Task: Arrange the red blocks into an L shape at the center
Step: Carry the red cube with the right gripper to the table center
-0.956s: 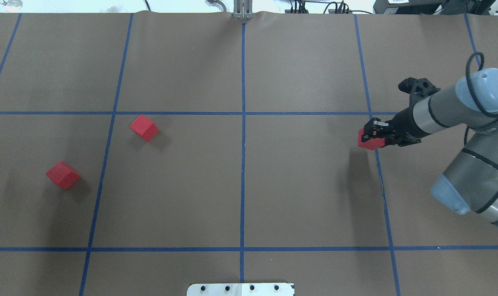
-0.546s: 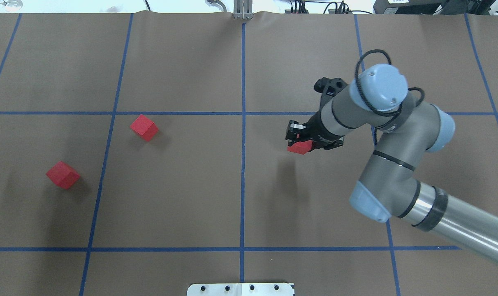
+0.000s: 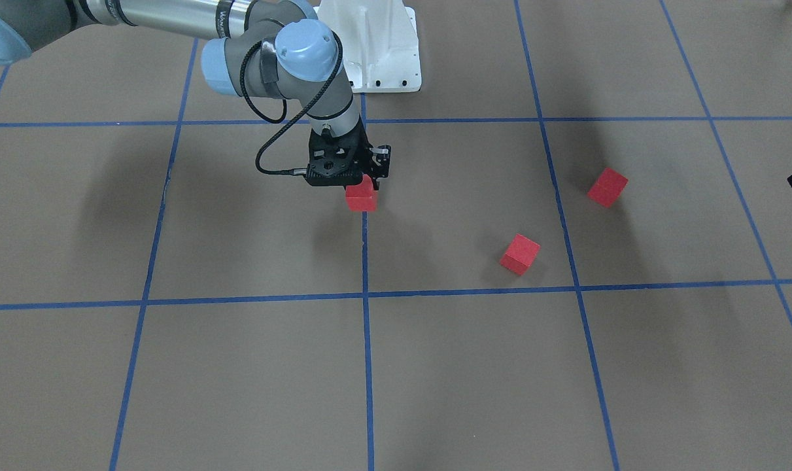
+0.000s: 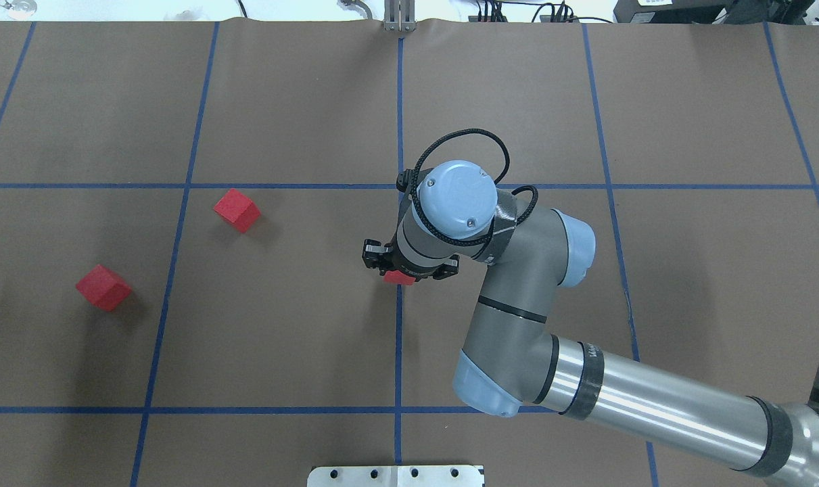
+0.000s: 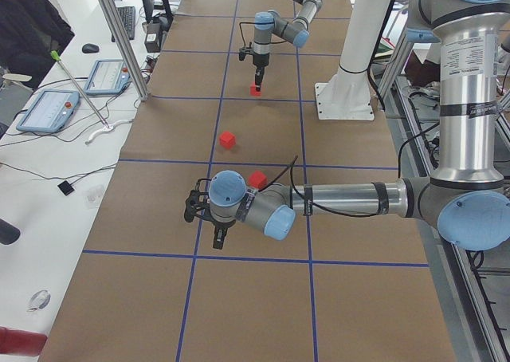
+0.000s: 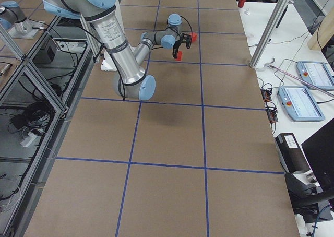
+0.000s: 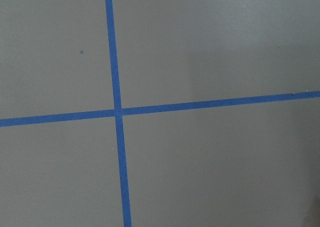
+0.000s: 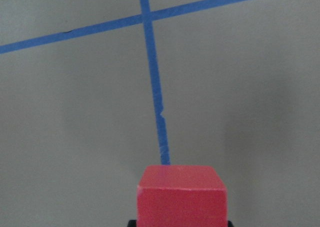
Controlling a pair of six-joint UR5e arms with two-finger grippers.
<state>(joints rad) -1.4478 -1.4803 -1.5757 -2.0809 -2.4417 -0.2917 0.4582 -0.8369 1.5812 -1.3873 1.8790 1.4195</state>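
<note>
1. Brown paper covers the table (image 4: 281,338), gridded in blue tape. Broad bare squares surround the center (image 4: 355,318), and every table edge is well away.
2. Stretched across from its own side, the right arm (image 4: 517,304) appears to be on the first step: delivering one cube to the middle.
3. The right gripper (image 3: 361,188) is clenched on a red block (image 3: 361,199), poised over the central tape line (image 4: 398,365) and seemingly just clear of the paper. The next move likely calls for a straight descent, faces squared to the tape, then a release.
4. The left gripper (image 5: 221,238) hovers at the robot's left end of the table; it is wide open.
5. A second red block (image 4: 237,210) and a third red block (image 4: 103,287) lie skewed and well apart on the left, with unobstructed paths inward.
</note>
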